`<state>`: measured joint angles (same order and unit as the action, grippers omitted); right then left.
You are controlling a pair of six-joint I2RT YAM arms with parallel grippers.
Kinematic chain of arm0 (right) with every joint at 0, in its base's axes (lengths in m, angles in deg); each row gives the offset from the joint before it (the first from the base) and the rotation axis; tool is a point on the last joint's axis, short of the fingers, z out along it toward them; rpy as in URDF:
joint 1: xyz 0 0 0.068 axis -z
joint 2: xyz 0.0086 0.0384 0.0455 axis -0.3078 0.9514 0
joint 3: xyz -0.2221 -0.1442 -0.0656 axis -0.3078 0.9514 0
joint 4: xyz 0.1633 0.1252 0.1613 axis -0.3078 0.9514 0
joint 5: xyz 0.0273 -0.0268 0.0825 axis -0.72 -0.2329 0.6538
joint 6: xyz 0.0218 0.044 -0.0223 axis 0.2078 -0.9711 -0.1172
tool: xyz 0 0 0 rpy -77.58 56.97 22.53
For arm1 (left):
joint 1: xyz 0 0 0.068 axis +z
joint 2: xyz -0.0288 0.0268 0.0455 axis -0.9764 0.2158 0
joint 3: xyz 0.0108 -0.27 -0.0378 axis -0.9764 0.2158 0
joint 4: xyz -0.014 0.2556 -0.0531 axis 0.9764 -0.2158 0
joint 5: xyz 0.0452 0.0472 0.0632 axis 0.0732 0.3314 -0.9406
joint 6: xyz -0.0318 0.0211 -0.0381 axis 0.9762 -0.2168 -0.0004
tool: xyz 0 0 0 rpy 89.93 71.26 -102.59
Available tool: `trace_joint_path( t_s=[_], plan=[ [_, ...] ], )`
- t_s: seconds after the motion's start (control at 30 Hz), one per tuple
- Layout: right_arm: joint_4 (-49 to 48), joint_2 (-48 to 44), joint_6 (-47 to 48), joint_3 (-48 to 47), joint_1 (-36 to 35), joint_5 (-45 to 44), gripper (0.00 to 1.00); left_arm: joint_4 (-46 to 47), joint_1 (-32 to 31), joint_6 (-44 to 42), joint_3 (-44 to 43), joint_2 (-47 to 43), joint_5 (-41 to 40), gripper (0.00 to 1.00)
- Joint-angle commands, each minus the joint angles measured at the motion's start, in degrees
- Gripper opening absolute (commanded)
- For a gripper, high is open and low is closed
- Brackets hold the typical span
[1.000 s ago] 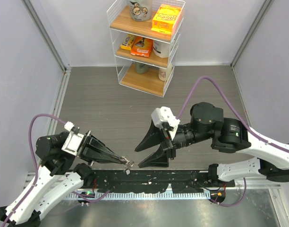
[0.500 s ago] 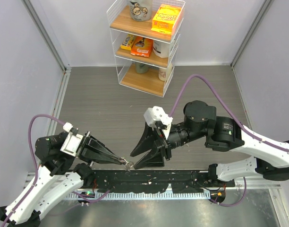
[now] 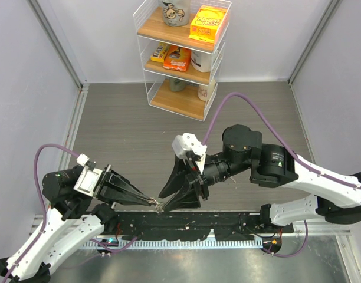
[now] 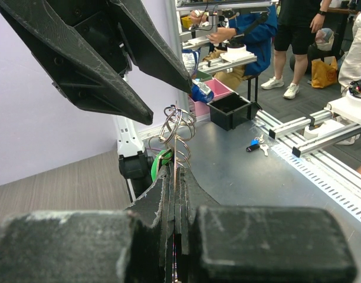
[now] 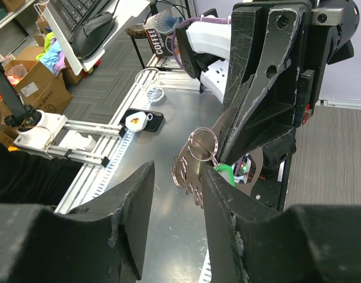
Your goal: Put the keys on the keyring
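Top view: my left end effector (image 3: pixel 152 202) is pressed together on the keyring (image 3: pixel 159 206), holding it high above the table. My right end effector (image 3: pixel 163 203) is spread, with one tip on either side of the keyring. A wire shelf (image 3: pixel 180 53) with boxes stands at the far wall.

Left wrist: my fingers (image 4: pixel 163 200) are shut tight. The keyring stands up out of the pinch as a cluster of wire loops, with its green piece (image 4: pixel 160 166) low by the tips. The two black fingers of the right end effector are parted above, their tips just over the loops. I cannot tell if they touch. The keys (image 4: pixel 255 144) have dark heads and pale blades, and they lie on the metal table (image 4: pixel 239 177) off to the right, well apart from the keyring.

Right wrist: my right fingers (image 5: pixel 133 200) stand apart, gripping nothing. The keyring hangs in the gap between them. The left end effector reaches in from the upper right, clamped on it, with the green piece just beside its tips.
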<state>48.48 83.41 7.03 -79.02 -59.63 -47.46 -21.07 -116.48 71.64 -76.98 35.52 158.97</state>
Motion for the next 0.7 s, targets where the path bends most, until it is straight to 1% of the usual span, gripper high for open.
trace_joint_path(
  t_s=[0.0,0.23,0.67],
  plan=[
    [-1.3,0.4,-0.7,-2.9,0.0,1.8,0.41,3.0,-0.3,0.7,-1.3,-0.3,-1.5,0.00],
    [-0.6,0.6,-0.8,-3.0,0.0,3.1,0.33,3.0,-0.3,0.3,-1.5,0.0,-1.9,0.00],
    [0.1,1.4,-1.4,-3.0,-0.1,3.2,0.32,2.8,-0.3,0.2,-1.6,-0.3,-2.9,0.00]
  ],
)
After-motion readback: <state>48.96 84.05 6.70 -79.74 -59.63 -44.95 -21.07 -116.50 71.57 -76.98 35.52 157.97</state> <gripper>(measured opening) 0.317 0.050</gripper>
